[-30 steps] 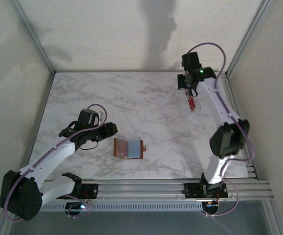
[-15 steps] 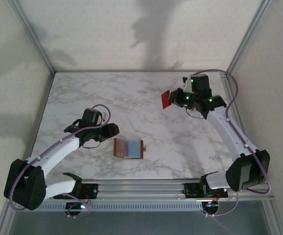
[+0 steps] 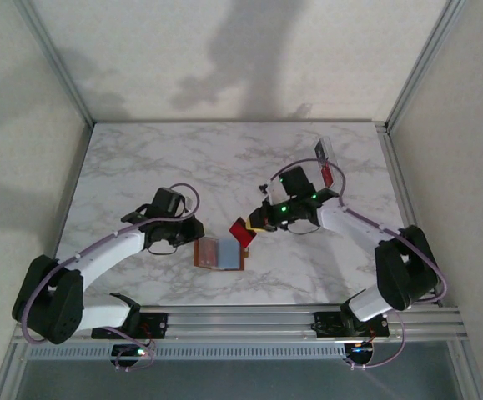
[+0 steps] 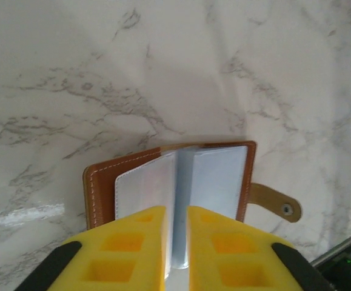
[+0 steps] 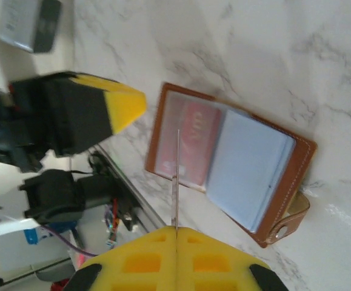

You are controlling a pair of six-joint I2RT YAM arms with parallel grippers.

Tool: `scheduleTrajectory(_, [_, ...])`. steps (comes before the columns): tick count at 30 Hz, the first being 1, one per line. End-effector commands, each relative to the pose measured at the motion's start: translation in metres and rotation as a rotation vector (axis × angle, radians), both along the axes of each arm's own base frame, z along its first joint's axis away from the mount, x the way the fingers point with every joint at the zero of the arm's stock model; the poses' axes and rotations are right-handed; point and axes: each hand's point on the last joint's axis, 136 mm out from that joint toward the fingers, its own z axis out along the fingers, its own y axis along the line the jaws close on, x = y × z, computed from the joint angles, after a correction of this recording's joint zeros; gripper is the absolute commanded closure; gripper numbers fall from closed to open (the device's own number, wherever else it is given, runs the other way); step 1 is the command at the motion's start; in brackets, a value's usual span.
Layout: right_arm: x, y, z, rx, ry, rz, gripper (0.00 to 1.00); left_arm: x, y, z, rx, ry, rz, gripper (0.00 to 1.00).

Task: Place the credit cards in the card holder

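**Everything just came together**

Left gripper [image 4: 175, 242] slides in and now hovers by the card holder [image 4: 96, 188], which lies open mid-tabletop [image 3: 141, 167]. Right gripper [image 5: 176, 242] swings over from the far corner and hovers above it, clamping a red credit card [image 3: 241, 230]. Insertion looks like the next step.

The counter [image 3: 141, 167] was a white marble-patterned surface with grey veining. A brown leather wallet [image 3: 219, 252] lay flat and open on it, near the middle of the near edge, clear inner pockets facing up and snap tab pointing right. A clear tray [image 3: 322, 155] lay towards the far right corner, well apart from the wallet.
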Motion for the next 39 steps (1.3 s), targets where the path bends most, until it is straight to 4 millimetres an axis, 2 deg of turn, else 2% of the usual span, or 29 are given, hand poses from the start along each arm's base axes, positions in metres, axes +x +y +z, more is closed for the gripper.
scheduleTrajectory(1, [-0.008,0.022,-0.009,0.056,-0.014,0.011,1.00,-0.012,0.005,-0.025,0.066,0.058,-0.019,0.92])
scheduleTrajectory(3, [-0.014,0.029,-0.020,0.048,0.006,0.026,1.00,-0.018,0.003,-0.032,0.076,0.074,-0.036,1.00])
scheduleTrajectory(8, [-0.007,0.035,-0.040,0.046,-0.014,-0.023,1.00,-0.024,0.015,-0.052,0.137,0.104,-0.025,1.00])
scheduleTrajectory(11, [-0.009,0.039,-0.049,0.054,0.011,-0.028,1.00,-0.027,0.020,-0.061,0.157,0.126,0.008,1.00])
scheduleTrajectory(18, [-0.017,0.045,-0.071,0.006,0.047,0.036,1.00,-0.017,0.024,-0.046,0.135,0.046,0.072,1.00])
scheduleTrajectory(22, [-0.017,0.046,-0.075,-0.005,0.050,0.045,1.00,-0.024,0.022,-0.038,0.106,0.041,0.061,1.00])
scheduleTrajectory(30, [-0.015,0.054,-0.079,-0.013,0.051,0.085,1.00,-0.049,0.025,-0.062,0.087,0.119,0.049,1.00])
scheduleTrajectory(39, [-0.018,0.046,-0.099,-0.102,0.084,0.074,1.00,-0.045,0.036,-0.063,0.135,0.088,0.089,1.00])
